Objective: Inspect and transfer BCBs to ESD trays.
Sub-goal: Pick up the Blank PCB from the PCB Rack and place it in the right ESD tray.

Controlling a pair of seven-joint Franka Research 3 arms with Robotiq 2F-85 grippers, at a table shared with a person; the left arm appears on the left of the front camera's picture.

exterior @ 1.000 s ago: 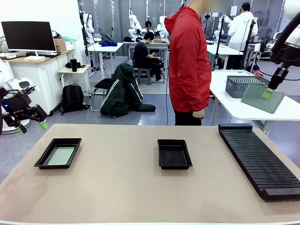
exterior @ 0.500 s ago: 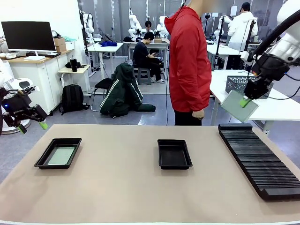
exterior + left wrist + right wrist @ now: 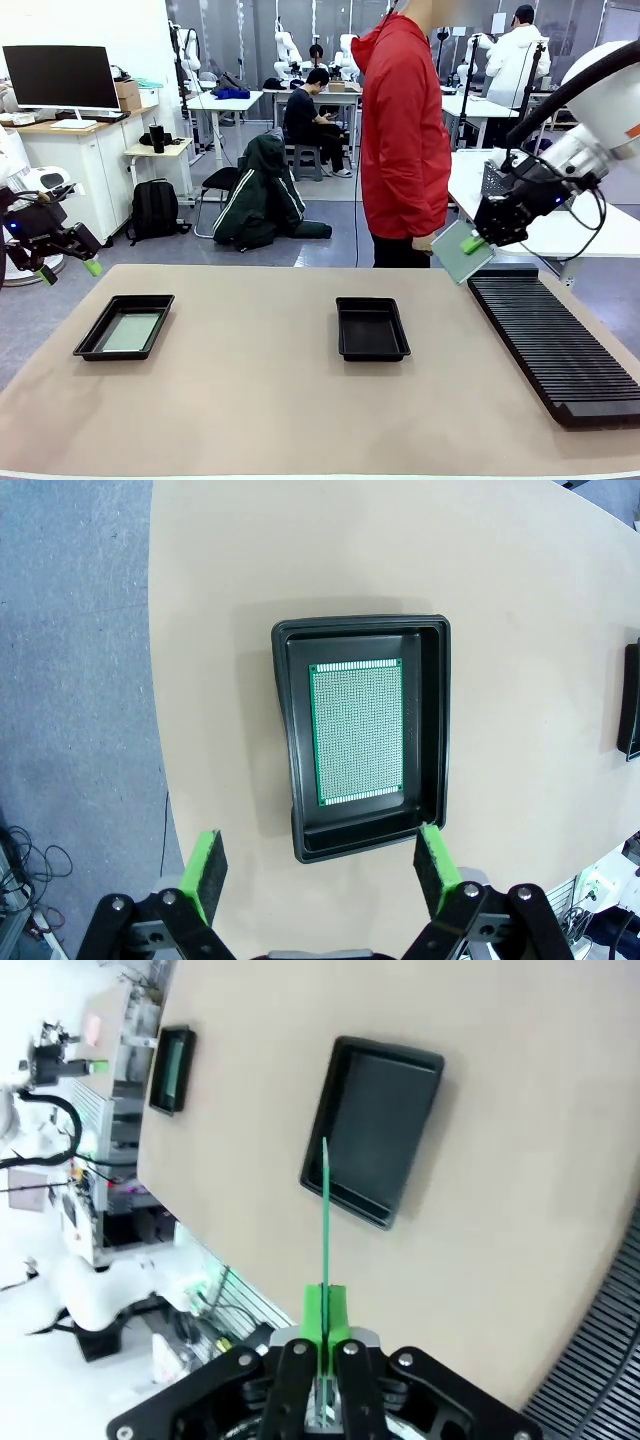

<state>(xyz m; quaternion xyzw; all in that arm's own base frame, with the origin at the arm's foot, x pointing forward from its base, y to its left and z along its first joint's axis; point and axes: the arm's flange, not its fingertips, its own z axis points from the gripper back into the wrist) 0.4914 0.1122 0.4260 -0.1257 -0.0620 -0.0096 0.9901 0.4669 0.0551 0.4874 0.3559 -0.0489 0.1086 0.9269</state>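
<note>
Two trays [image 3: 124, 327] [image 3: 372, 328]; two BCBs [image 3: 131, 331] [image 3: 461, 251]; right pincer [image 3: 473, 242] grasping one; left pincer [image 3: 66, 269] released.

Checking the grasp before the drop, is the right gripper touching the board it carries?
Touching. Right wrist view shows the right gripper shut on the board.

Tan table [image 3: 250, 400] bears two trays [image 3: 124, 327] [image 3: 372, 329] (black), rack [image 3: 555, 335].
</note>
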